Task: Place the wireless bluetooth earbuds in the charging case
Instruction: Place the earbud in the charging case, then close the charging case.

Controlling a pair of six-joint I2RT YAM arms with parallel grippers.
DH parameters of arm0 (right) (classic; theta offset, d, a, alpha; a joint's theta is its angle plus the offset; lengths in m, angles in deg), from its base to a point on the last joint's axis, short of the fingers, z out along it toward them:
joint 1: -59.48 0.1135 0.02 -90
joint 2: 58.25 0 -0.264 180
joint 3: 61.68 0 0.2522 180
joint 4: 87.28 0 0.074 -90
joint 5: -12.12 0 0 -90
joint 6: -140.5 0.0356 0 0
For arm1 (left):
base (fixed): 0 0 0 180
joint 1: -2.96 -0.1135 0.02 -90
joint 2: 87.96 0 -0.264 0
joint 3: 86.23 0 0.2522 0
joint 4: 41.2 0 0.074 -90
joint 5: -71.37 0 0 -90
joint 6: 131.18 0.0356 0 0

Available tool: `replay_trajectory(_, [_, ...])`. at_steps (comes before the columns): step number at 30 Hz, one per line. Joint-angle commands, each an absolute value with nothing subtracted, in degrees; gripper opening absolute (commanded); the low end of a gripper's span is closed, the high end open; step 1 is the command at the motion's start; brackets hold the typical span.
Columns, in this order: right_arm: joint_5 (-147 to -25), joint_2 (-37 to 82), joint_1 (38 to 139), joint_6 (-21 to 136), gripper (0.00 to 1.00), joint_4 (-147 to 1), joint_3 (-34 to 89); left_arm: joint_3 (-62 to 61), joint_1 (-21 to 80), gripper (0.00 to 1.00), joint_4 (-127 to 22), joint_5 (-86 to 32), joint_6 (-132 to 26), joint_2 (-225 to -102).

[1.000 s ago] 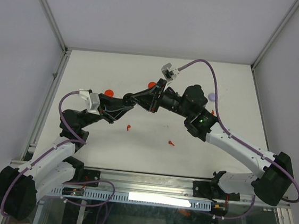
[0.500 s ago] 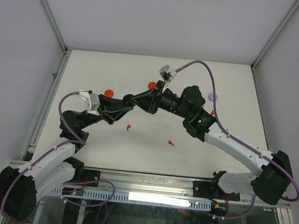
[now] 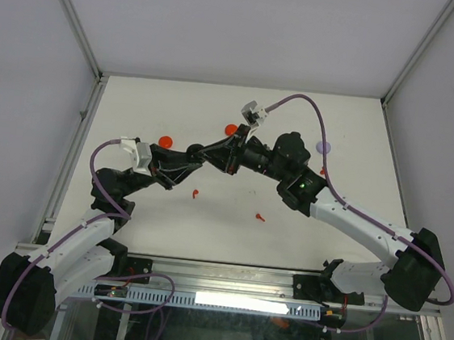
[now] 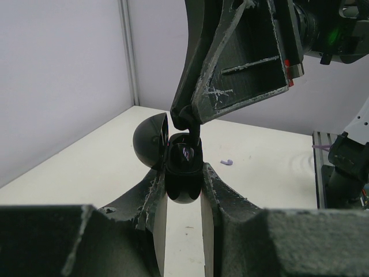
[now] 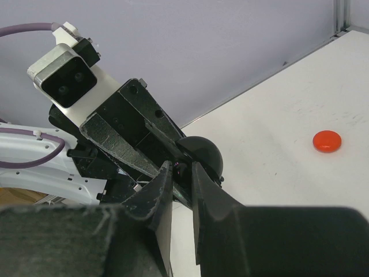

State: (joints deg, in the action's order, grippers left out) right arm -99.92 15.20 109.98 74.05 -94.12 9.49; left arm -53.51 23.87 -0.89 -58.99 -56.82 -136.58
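My left gripper (image 4: 183, 187) is shut on a glossy black charging case (image 4: 183, 173), held above the table with its domed lid (image 4: 149, 140) swung open to the left. My right gripper (image 5: 182, 168) comes in level from the right with its fingertips (image 4: 183, 117) at the case's open mouth. They are pinched on a small black earbud (image 4: 192, 134), mostly hidden between the tips. In the top view both grippers (image 3: 215, 149) meet over the middle of the table. Two red earbuds (image 3: 195, 193) (image 3: 260, 217) lie on the table, and a lavender earbud (image 4: 227, 163) beyond the case.
Red discs (image 3: 165, 142) (image 3: 230, 129) (image 5: 326, 141) and a lavender disc (image 3: 322, 147) lie on the white table. A small red piece (image 3: 323, 171) sits by the right arm. White walls enclose the left, back and right; a metal rail (image 3: 224, 277) runs along the near edge.
The right arm has dipped a little, its fingertips staying at the case. The left arm and the case have held still.
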Motion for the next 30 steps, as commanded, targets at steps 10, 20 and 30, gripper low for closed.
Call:
replay_trajectory(10, [-93.74,13.20,110.28,73.35,0.13,-93.04,9.40,-53.41,23.60,0.00,4.02,-58.21,-57.06,-135.37])
replay_trajectory(20, [-94.30,12.96,110.28,72.13,0.28,-91.39,10.62,-53.34,23.54,0.00,4.03,-58.11,-57.09,-135.49])
replay_trajectory(30, [-93.96,10.71,110.19,68.07,0.44,-85.69,13.69,-53.18,23.53,0.00,3.61,-58.42,-57.14,-135.86])
